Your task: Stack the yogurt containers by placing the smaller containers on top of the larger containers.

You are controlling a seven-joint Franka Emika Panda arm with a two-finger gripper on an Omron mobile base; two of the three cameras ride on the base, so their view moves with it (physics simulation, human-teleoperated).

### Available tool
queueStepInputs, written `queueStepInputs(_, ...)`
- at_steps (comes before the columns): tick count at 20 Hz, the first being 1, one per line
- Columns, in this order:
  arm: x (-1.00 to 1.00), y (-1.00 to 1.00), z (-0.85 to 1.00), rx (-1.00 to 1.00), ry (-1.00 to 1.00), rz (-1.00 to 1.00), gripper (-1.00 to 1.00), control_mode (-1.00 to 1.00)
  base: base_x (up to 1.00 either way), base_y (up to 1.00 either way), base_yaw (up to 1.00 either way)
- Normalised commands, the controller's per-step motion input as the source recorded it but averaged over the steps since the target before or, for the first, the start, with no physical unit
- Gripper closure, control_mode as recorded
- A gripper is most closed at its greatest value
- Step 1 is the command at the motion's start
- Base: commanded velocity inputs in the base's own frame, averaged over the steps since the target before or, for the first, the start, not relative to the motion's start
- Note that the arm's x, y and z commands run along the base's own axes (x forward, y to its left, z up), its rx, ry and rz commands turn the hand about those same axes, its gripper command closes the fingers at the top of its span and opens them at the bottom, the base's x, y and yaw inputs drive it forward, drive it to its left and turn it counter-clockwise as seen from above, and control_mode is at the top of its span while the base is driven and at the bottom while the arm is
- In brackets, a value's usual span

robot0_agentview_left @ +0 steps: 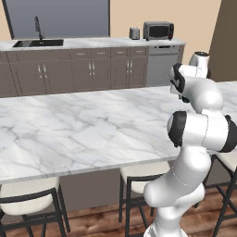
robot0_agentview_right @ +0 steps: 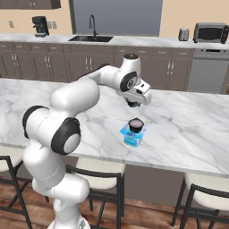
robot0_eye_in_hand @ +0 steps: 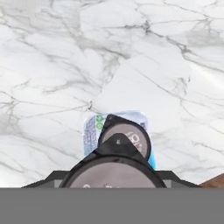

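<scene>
The pincer (robot0_agentview_right: pixel 132 104) hangs above the bench (robot0_agentview_right: pixel 188 129). In the hand view a wide dark cup (robot0_eye_in_hand: pixel 114 174) with a grey top sits right at its tips, so it probably has hold of that cup, but I cannot tell for sure. These cups look light, stiff and smooth, so squeeze the round sides gently. Just below and a bit beyond, a small cup (robot0_agentview_right: pixel 135 124) rests on a blue tub (robot0_agentview_right: pixel 132 138).
</scene>
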Motion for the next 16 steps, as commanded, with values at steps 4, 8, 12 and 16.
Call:
queueStepInputs(4,0.00,-0.12,0.00,0.00,0.00,0.00,1.00,-1.00,0.00,0.00,0.00)
queueStepInputs(8,0.00,0.00,0.00,0.00,0.00,0.00,1.00,-1.00,0.00,0.00,0.00)
queueStepInputs(12,0.00,0.00,-0.02,0.01,0.00,0.00,1.00,-1.00,0.00,0.00,0.00)
queueStepInputs(16,-0.02,0.00,-0.17,0.00,0.00,0.00,1.00,-1.00,0.00,0.00,0.00)
